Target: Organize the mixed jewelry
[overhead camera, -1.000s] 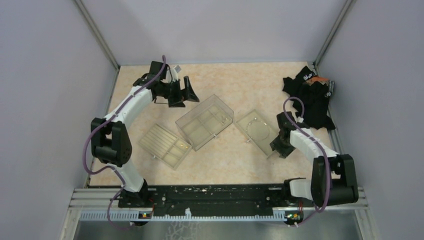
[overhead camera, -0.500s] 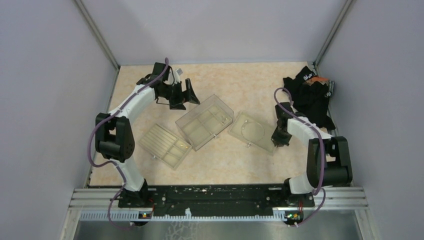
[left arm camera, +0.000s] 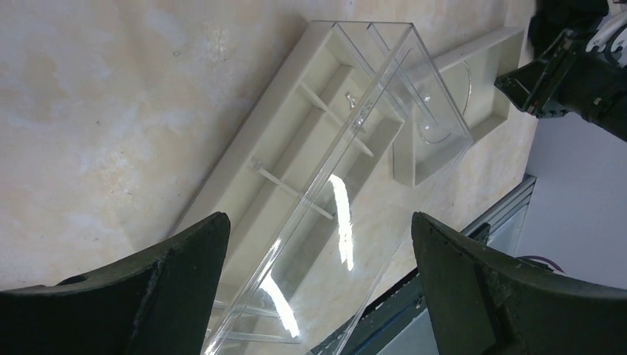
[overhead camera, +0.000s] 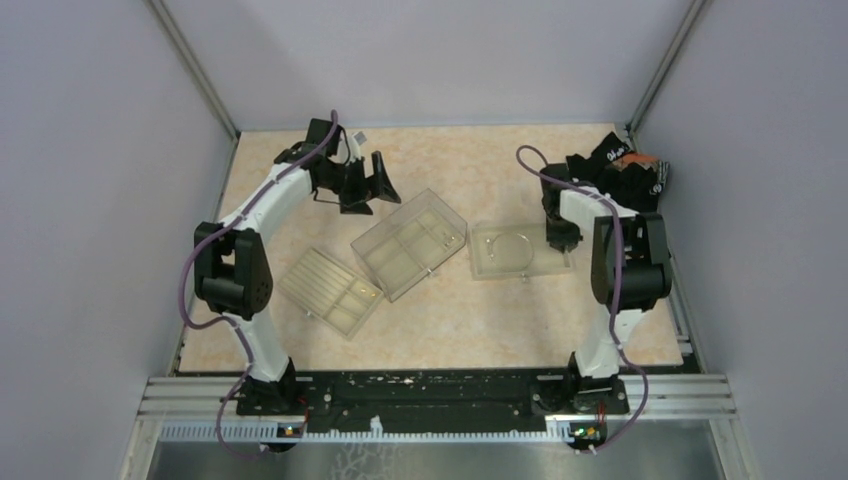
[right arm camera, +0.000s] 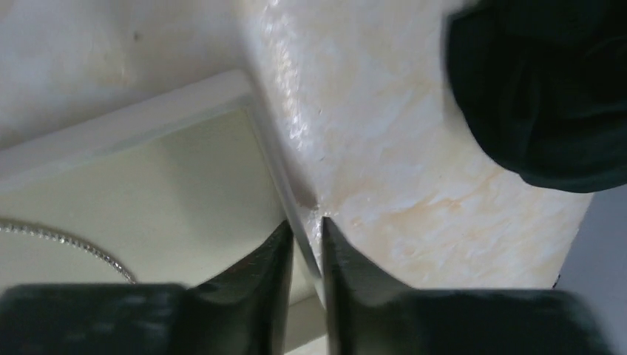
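The thin silvery loop point(overhead camera: 505, 243) lies in a shallow beige tray point(overhead camera: 548, 265) right of centre. Its chain point(right arm camera: 66, 240) also shows in the right wrist view. My right gripper point(overhead camera: 560, 236) is shut on that tray's right wall point(right arm camera: 296, 203), one finger inside and one outside. A tiny pale piece point(left arm camera: 350, 99) sits in the compartmented box point(overhead camera: 410, 243) with the raised clear lid. My left gripper point(overhead camera: 366, 186) hovers open behind that box, and its wide-apart fingers point(left arm camera: 185, 281) frame the lid point(left arm camera: 347, 192) from above.
A second beige compartmented tray point(overhead camera: 330, 290) lies left of the box. A black cloth heap point(overhead camera: 620, 190) fills the back right corner, close behind the right gripper point(left arm camera: 554, 74). Grey walls point(overhead camera: 110, 200) close in the table on three sides.
The right gripper shut on the tray's wall. It swung back and right, turning the tray with the loop to lie square. The left arm barely shifted.
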`<action>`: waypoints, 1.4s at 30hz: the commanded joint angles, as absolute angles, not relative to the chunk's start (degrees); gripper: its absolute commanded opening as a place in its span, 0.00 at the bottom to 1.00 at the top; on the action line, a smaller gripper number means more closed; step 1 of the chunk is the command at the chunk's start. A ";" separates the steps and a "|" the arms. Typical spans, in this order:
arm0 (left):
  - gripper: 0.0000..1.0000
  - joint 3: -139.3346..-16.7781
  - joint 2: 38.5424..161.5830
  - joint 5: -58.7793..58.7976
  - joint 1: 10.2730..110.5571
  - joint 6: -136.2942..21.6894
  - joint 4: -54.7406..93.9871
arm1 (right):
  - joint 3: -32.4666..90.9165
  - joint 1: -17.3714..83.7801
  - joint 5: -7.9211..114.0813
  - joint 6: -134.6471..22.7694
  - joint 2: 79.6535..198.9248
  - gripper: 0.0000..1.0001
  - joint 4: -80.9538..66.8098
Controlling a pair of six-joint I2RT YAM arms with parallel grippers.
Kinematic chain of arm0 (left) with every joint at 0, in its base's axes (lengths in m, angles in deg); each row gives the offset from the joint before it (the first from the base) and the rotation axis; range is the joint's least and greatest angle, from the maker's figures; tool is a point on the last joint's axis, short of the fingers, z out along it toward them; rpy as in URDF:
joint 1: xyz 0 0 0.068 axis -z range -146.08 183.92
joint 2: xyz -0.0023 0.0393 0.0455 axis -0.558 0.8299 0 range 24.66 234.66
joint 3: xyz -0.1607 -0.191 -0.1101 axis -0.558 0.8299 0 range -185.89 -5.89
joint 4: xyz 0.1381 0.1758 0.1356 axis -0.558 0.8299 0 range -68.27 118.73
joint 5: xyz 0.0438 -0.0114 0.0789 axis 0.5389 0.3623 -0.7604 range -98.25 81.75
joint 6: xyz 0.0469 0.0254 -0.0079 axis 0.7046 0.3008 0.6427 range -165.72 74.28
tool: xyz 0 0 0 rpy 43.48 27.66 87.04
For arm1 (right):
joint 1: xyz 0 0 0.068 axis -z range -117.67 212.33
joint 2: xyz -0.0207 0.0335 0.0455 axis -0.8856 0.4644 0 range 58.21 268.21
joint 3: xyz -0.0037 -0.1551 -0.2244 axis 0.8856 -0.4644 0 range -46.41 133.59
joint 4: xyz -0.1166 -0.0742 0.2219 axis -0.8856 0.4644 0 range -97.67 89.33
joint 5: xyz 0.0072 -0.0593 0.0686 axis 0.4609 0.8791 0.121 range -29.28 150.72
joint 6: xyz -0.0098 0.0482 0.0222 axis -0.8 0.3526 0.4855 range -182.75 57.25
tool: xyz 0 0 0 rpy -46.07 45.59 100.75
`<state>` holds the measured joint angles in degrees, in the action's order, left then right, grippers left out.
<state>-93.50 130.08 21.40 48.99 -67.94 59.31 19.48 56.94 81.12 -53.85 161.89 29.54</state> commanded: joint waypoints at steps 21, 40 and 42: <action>0.99 -96.39 130.76 21.58 48.46 -68.21 60.72 | -0.05 58.07 68.46 -6.24 130.40 0.61 25.03; 0.99 -94.74 128.90 12.41 48.42 -66.80 60.45 | -1.61 58.19 72.41 -7.27 140.73 0.13 19.79; 0.99 -93.77 128.15 11.23 48.42 -65.88 59.65 | -0.41 58.25 73.24 -9.09 141.16 0.04 20.93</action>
<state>-95.25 131.66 14.60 48.77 -67.70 60.73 -2.53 57.80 70.63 -6.05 140.77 21.19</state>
